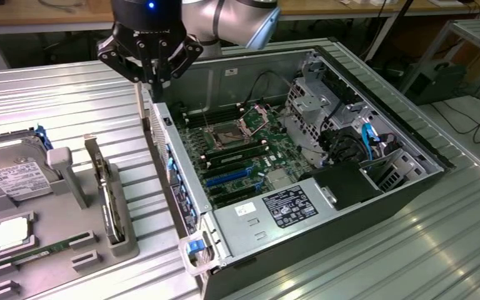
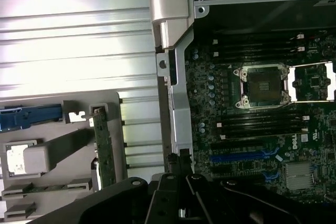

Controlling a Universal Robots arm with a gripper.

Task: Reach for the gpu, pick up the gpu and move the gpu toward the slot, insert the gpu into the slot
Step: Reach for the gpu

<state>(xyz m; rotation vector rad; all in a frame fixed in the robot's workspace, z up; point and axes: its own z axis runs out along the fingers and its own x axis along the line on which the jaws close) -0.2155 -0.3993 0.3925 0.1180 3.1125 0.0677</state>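
The gpu (image 1: 107, 187) is a thin dark card with a silver bracket, standing on edge in a grey holder on the exterior view's left; in the wrist view the gpu (image 2: 104, 153) shows its green edge. The blue slot (image 1: 227, 177) lies on the green motherboard inside the open computer case, and the slot (image 2: 244, 156) also appears in the wrist view. My gripper (image 1: 155, 84) hangs above the case's near wall, between the holder and the motherboard, well above and apart from the gpu. Its fingers (image 2: 178, 166) are shut together with nothing between them.
A silver hard drive (image 1: 10, 172), a processor chip (image 1: 10, 234) and a small green memory stick (image 1: 40, 253) sit in the grey fixture (image 1: 57, 219). The case wall (image 1: 169, 162) stands between fixture and motherboard. The processor socket (image 1: 227, 132) and black memory slots lie beyond the blue slot.
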